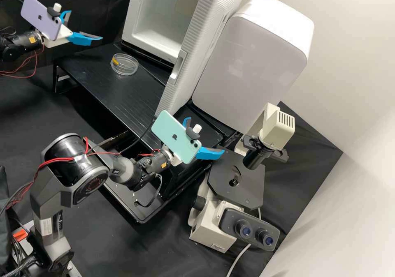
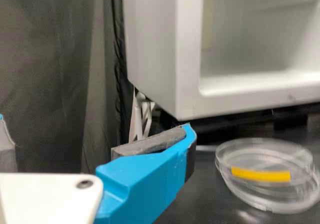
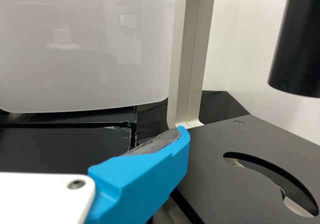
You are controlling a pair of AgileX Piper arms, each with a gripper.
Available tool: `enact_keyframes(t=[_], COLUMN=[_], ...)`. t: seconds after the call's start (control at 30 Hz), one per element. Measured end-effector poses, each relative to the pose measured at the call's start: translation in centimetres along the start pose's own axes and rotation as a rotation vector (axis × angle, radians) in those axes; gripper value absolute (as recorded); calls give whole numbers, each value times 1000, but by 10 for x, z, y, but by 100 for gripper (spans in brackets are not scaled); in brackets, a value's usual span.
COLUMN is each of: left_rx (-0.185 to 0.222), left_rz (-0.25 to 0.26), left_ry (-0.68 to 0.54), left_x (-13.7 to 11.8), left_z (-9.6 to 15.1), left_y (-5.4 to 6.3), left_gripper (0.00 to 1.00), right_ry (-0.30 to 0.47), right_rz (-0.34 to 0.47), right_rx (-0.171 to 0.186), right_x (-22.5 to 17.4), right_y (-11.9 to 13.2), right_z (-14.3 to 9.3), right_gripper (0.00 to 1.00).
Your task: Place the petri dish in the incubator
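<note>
Left wrist view: petri dish (image 2: 265, 176) rim partly off-frame, just outside incubator (image 2: 160, 49).

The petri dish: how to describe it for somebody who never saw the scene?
Find the big white incubator, open, on the black bench. Before its opening lies the petri dish. It alone is round, clear and flat, with a yellow strip.

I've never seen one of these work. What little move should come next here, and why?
Probably the left gripper should ease forward and down toward the petri dish. The dish lies untouched on the black shelf just before the open incubator, and that gripper hangs nearest it, raised and off to one side. The right gripper is far off, by the microscope.
</note>
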Motion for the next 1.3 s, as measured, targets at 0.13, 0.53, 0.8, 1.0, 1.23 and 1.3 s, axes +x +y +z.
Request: enact_keyframes(t=[0.13,0.53,0.8,1.0,1.23,1.3], left_rx=[-43,-37,-20,-3,-2,-22], left_rz=[33,-13,-63,-113,-166,-178], left_ry=[-28,-264,-381,-378,-357,-352], left_x=[-11,-36,-49,-45,-40,-36], left_z=[-1,44,70,72,69,70], left_y=[11,2,-10,-23,-33,-34], left_gripper=[100,100,100,100,100,100], right_ry=[0,0,0,0,0,0], right_rz=[0,0,0,0,0,0], right_rx=[0,0,0,0,0,0], right_x=[0,0,0,0,0,0], right_y=[0,0,0,0,0,0], right_z=[0,0,0,0,0,0], right_gripper=[100,100,100,100,100,100])
